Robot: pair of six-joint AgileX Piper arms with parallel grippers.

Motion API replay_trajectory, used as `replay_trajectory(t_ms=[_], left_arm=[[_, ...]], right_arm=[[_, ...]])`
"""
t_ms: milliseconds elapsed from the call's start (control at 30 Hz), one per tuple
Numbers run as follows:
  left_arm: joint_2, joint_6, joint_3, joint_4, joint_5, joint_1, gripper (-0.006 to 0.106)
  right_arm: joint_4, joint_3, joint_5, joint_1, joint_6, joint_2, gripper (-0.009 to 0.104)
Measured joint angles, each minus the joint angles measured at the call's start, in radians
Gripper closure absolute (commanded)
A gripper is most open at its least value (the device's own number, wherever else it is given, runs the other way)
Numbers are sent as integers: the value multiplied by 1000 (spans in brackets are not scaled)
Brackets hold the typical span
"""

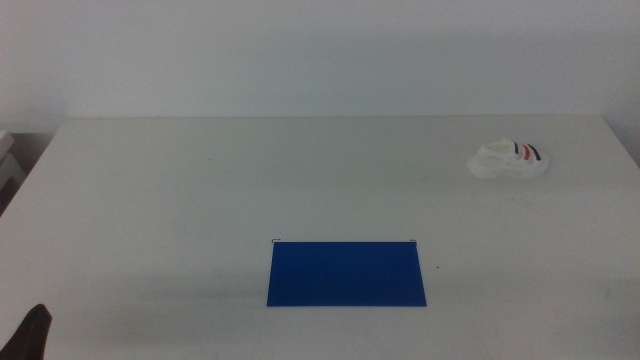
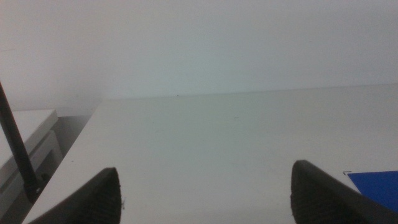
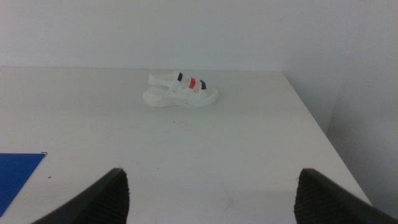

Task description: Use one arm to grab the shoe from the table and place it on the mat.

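Observation:
The white shoe (image 1: 511, 160) with black and red straps lies on the off-white table (image 1: 250, 170) at the far right. The right wrist view shows the shoe (image 3: 180, 91) well ahead of my right gripper (image 3: 211, 193), which is open and empty, out of the middle view. The blue mat (image 1: 346, 273) lies flat near the table's front centre; a corner shows in the right wrist view (image 3: 15, 177) and in the left wrist view (image 2: 376, 183). My left gripper (image 2: 205, 196) is open and empty at the front left corner; a dark tip of it (image 1: 30, 335) shows in the middle view.
A white wall stands behind the table. A low white unit (image 1: 8, 165) stands off the table's left edge, also in the left wrist view (image 2: 25, 146). A thin black pole stands in front of it. The table's right edge (image 3: 314, 118) drops off near the shoe.

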Motion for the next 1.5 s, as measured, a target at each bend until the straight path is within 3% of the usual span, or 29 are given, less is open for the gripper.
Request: replay_trajectory(t_ms=[233,467,600,1033,1500], left_arm=[[0,0,0,0,0,0,7],[0,0,0,0,0,0,7],[0,0,0,0,0,0,7],[0,0,0,0,0,0,7],[0,0,0,0,0,0,7]], right_arm=[[0,0,-5,0,9,0,3],[1,0,-170,0,11,0,3],[1,-47,-183,0,11,72,3],[29,-533,-161,0,53,736,3],[50,-1125,136,0,88,1308,3]])
